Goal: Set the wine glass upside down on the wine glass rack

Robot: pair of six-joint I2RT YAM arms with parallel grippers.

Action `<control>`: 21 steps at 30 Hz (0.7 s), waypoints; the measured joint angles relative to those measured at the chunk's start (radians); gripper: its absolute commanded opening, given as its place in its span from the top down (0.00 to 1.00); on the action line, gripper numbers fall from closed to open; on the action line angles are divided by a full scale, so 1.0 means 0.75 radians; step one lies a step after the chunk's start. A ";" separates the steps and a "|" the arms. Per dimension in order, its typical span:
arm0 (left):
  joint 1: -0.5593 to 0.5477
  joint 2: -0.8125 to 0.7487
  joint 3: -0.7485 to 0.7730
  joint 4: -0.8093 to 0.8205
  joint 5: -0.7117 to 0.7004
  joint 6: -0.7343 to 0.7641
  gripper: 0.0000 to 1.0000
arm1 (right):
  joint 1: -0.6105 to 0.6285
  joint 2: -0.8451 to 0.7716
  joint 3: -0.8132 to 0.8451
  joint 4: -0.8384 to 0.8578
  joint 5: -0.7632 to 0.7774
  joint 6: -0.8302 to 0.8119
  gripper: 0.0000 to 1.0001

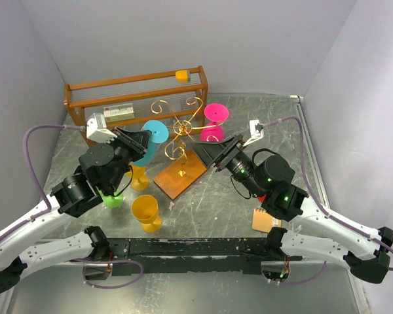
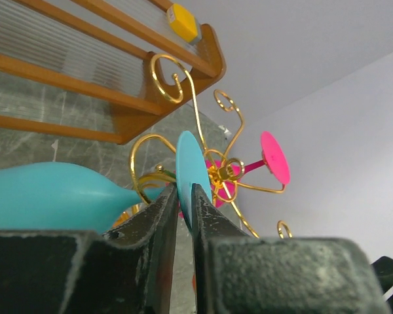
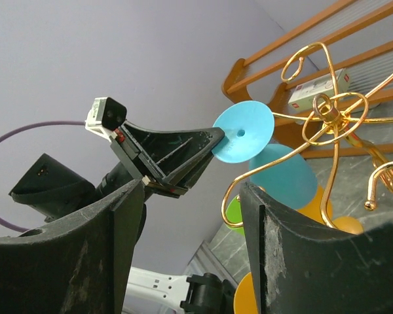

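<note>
A light blue wine glass hangs upside down from a curled arm of the gold wire wine glass rack. Its foot disc is above the wire and its bowl below. My left gripper is shut narrowly on the rim of that foot, one finger on each face. The bowl lies to the left in the left wrist view. My right gripper hovers open and holds nothing. It is just right of the rack's wooden base, and a gold arm passes near its right finger.
A pink glass hangs on the rack's far side. Two yellow glasses and a green one stand at the front left. A slatted wooden shelf with a yellow block and a small box lines the back. An orange card lies by the right arm.
</note>
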 measured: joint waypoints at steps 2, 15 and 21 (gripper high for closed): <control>0.000 0.000 0.000 -0.026 0.005 0.000 0.72 | 0.000 0.003 0.003 -0.006 0.000 0.000 0.40; 0.000 -0.044 0.023 -0.152 0.074 0.008 0.52 | 0.000 0.017 0.003 -0.019 0.001 0.011 0.41; 0.000 -0.048 0.043 -0.219 0.136 0.035 0.36 | 0.000 0.022 0.003 -0.020 0.005 0.021 0.41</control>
